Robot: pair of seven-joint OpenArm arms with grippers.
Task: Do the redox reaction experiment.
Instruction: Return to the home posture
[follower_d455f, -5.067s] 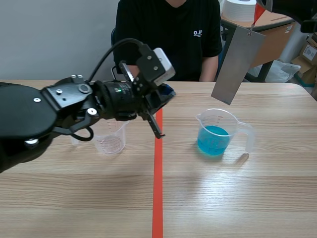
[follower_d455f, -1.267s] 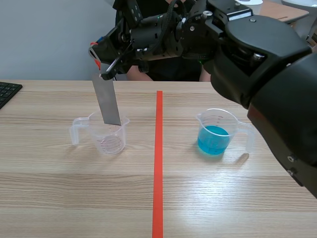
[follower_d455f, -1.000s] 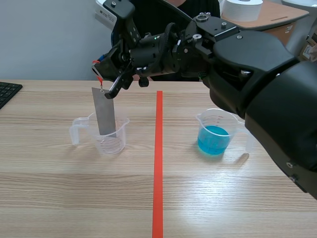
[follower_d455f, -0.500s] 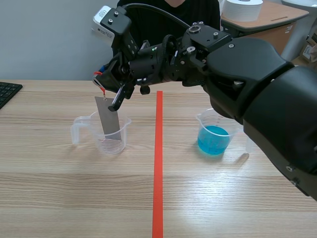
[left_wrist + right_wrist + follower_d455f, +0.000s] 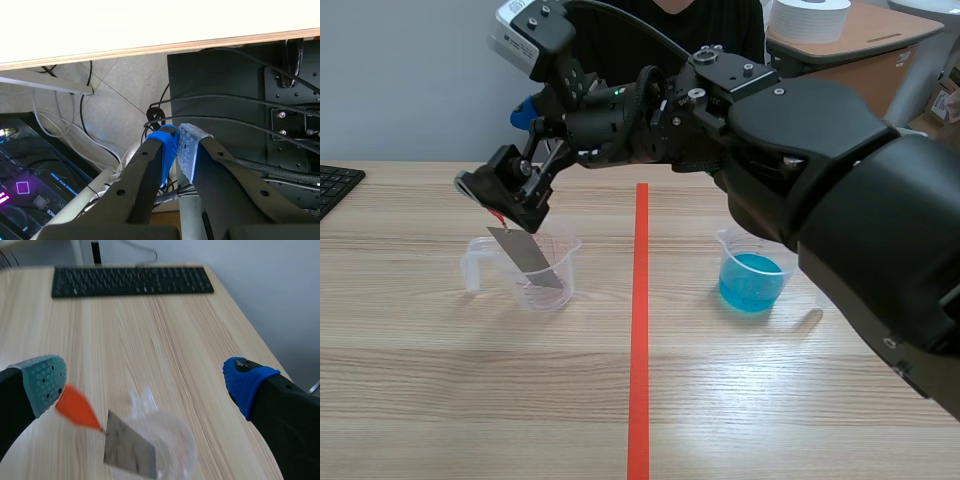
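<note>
— Is it dropped?
— Looks so. Your right claw [image 5: 506, 196] is wide open, your left claw [image 5: 176, 149] pinched shut, empty. The clear cup [image 5: 556, 290] sits toward the tabletop's far left corner; the metal plate [image 5: 528, 262] leans inside. Next, lift away gently.

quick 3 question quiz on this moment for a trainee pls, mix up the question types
1. True or false: the metal strip stands in the beaker of blue liquid.
2. The right gripper is: A) open above the strip, B) shut on the strip, C) shut on nothing.
3. Fill in the blank: the left gripper, below the table's edge, is ___.

Key
1. False: it leans in the clear beaker.
2. A
3. shut
</note>
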